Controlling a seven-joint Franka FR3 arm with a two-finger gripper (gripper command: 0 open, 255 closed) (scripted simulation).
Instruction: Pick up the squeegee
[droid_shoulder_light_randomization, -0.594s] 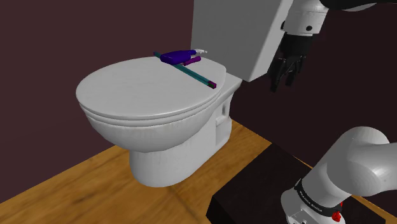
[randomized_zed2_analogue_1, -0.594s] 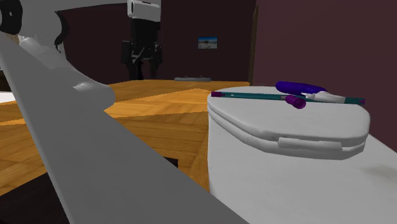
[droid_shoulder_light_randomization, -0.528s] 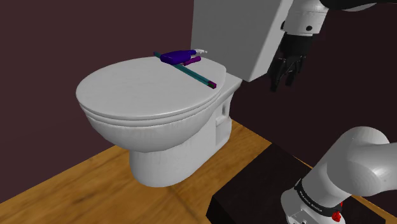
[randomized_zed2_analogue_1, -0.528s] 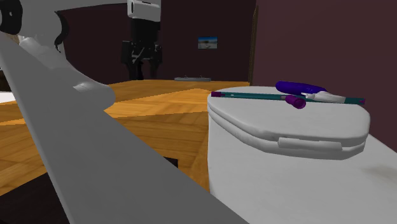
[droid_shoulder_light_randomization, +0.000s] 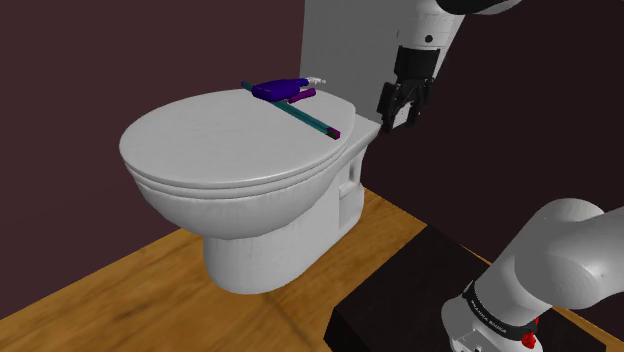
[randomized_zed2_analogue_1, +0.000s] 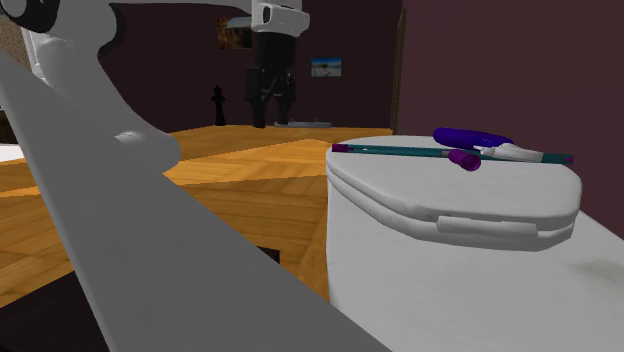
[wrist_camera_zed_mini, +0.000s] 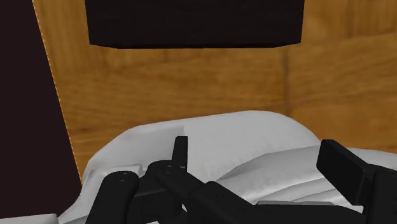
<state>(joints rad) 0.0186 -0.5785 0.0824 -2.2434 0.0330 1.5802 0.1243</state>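
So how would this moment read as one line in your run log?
phase: pre-grasp | jaws: open, empty, apart from squeegee | squeegee: lying on toilet lid, untouched | next: likely move over it

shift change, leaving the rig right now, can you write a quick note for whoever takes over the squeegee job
Claw: open and empty, in the air in front of the toilet tank, to the shoulder view's right of the squeegee and apart from it.
Squeegee: lies flat on the closed toilet lid, at the end next to the tank.
Done: nothing grasped yet.
Left: bring the claw over the squeegee, lower it, shut on the squeegee, lift.
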